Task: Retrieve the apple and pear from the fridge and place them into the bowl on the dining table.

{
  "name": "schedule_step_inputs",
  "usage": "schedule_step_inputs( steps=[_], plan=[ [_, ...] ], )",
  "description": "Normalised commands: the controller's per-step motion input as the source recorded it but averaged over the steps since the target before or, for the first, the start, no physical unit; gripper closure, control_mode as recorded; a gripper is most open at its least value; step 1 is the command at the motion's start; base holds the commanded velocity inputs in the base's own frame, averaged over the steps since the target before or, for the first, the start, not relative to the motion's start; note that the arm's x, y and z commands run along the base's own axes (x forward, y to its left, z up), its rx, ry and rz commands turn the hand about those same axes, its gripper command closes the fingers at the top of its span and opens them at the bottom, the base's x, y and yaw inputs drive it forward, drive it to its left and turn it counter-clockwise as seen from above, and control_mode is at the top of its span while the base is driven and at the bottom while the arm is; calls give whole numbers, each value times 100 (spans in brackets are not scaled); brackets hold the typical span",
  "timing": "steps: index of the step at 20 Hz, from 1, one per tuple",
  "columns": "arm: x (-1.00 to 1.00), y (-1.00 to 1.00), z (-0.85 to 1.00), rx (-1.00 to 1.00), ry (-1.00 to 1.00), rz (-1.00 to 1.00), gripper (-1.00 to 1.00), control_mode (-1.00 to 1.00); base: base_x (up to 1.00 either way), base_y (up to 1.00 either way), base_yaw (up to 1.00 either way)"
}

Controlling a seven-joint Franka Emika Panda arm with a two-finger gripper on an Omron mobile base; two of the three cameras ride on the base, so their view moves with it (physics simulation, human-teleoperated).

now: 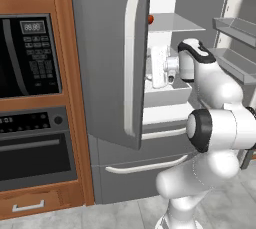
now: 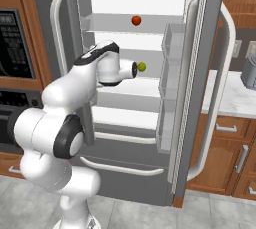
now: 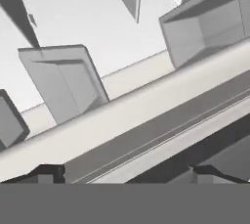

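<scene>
the left door of the fridge (image 1: 107, 58) is only partly opened, so the elbow could be knocked against its edge when the arm is drawn back. the apple (image 2: 136, 20) is seen on the upper shelf, the pear (image 2: 142, 66) lower, just beside the gripper (image 3: 127, 171), which could be pushed away. the arm is bent as it reaches into the fridge; the fingertips are spread wide, probably with nothing between them.
</scene>
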Motion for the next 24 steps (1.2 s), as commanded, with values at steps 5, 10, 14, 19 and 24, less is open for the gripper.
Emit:
schedule_step_inputs(
  steps=[5,10,14,19,24],
  plan=[
    [-80,100,-35,-11,-1,17,-100,-100,0,0,0],
    [-100,100,-33,-7,-4,14,-100,-100,0,0,0],
    [-100,100,-20,-2,-4,7,-100,-100,0,0,0],
    [-78,100,-10,-1,-1,0,-100,-100,0,0,0],
    [-23,100,-5,0,0,0,-100,-100,0,0,0]
  ],
)
